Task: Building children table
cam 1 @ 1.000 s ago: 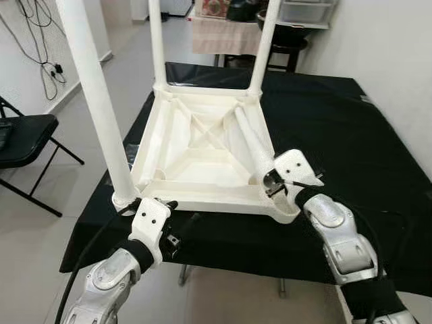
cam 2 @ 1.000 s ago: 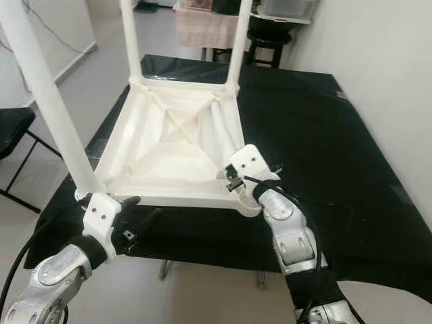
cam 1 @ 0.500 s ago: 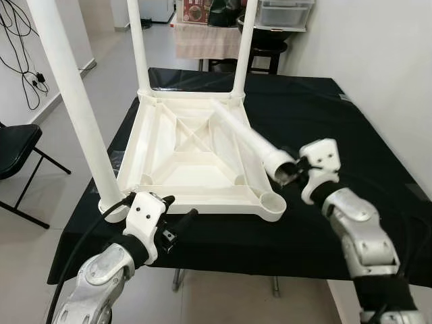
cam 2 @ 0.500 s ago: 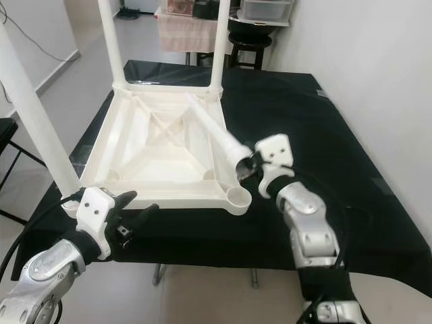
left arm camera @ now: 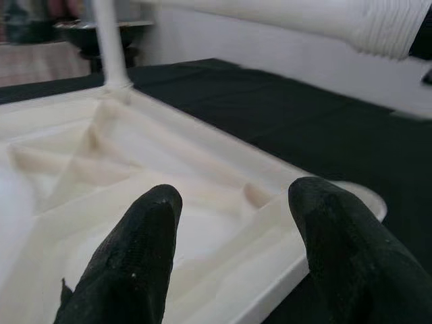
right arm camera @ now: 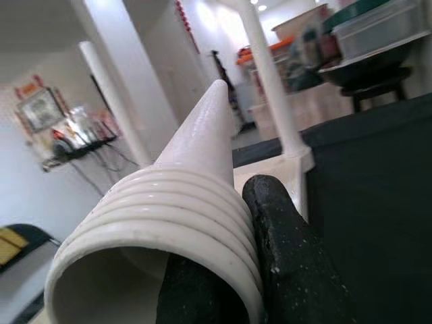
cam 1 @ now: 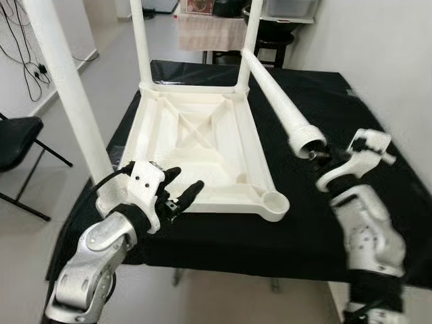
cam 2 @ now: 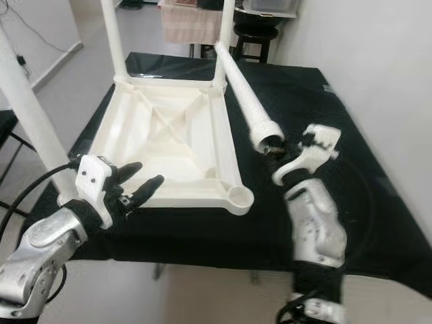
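Clearly your right gripper [cam 1: 317, 154] is clamped on the threaded end of the loose leg [cam 1: 277, 96], lifted just beside the upturned tabletop [cam 1: 202, 145] so you can swing it to the empty corner socket [cam 1: 275, 201]; your left gripper [cam 1: 181, 189], fingers apart, hovers over the tabletop's near edge, likely to steady it.

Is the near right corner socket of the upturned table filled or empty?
Empty: the socket shows an open round hole; the right gripper holds the loose leg.

Head stereo pair overlooks table [cam 1: 351, 121]; wrist cameras close-up.
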Robot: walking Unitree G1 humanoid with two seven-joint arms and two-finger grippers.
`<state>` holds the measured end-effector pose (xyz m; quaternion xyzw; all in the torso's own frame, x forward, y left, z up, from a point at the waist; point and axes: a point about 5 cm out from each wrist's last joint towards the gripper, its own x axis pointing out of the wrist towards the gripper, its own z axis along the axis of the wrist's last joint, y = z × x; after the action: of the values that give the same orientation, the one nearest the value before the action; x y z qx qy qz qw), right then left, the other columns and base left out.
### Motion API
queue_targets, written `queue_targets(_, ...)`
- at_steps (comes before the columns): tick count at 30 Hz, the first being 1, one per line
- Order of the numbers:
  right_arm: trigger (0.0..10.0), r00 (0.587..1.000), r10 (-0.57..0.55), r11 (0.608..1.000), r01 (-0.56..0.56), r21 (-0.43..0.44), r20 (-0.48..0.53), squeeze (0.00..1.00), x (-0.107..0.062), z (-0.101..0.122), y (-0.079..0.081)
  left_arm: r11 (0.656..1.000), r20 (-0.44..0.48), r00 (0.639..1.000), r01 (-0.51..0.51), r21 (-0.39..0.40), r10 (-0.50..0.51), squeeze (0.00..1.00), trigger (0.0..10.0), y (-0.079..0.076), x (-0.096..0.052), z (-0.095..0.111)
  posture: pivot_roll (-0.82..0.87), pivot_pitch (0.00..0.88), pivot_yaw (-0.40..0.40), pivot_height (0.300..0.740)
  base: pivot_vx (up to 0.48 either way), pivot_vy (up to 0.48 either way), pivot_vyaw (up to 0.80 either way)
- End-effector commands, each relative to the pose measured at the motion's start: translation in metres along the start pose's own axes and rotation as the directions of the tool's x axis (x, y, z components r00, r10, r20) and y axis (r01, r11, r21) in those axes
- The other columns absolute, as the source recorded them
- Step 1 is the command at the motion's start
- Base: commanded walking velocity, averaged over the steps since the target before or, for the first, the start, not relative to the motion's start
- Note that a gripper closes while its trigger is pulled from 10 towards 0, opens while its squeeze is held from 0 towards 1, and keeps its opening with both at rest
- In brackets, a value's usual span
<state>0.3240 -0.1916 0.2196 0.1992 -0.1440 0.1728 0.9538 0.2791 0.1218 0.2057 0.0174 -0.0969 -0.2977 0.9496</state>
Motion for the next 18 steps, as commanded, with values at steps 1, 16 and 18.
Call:
queue_targets(1, 10.0, 0.999, 0.003, 0.999, -0.005, 0.042, 0.051, 0.0, -0.003, 0.008, -0.002, 0.999, -0.001, 1.0, 0.028, -0.032, -0.028, 0.0, 10.0, -0.003, 0.007, 0.0, 0.0, 0.111, -0.071, 0.74, 0.0, 0.0, -0.8)
queue_targets(16, 10.0, 0.99, 0.054, 0.98, -0.078, 0.185, 0.129, 0.0, -0.008, 0.017, 0.001, 0.968, 0.086, 0.996, -0.016, -0.248, 0.039, 0.0, 10.0, 0.01, 0.042, 0.032, -0.03, 0.105, -0.071, 0.74, 0.0, 0.0, -0.8)
queue_targets(18, 10.0, 0.991, 0.056, 0.98, -0.079, 0.183, 0.125, 0.0, -0.008, 0.016, 0.001, 0.964, 0.1, 0.994, -0.017, -0.265, 0.045, 0.0, 10.0, 0.01, 0.044, 0.035, -0.03, 0.105, -0.071, 0.74, 0.0, 0.0, -0.8)
